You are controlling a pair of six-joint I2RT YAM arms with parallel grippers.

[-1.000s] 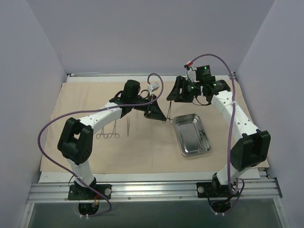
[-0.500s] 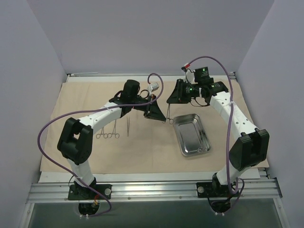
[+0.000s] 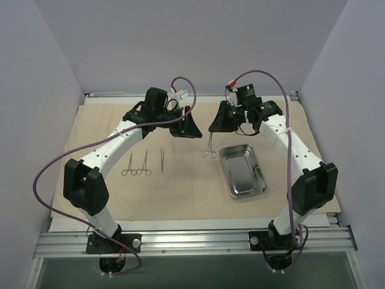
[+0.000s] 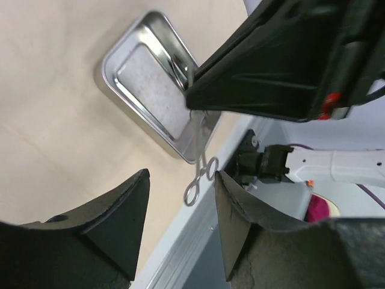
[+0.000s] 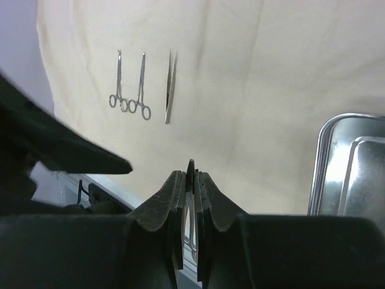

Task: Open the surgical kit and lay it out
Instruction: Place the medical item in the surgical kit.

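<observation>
Right gripper (image 5: 191, 176): jaws pressed together on the tip end of one ring-handled forceps (image 3: 209, 146), which hangs rings-down beneath it.
Grip risk: the hold is thin and at the very end, so a swing or a quick move could let the forceps slip or twist.
Left gripper (image 3: 191, 129): just beside, jaws apart and empty; a knock is possible if either one closes in.
Steel tray (image 3: 224, 158): below and to one side; the rings hang near its rim and could snag there.
Wrapping cloth (image 3: 180, 192): underneath, spread out.
Laid-out row: two forceps (image 3: 136, 165) and tweezers (image 3: 162, 161), farther off past the left gripper; careless placing may overlap them.
</observation>
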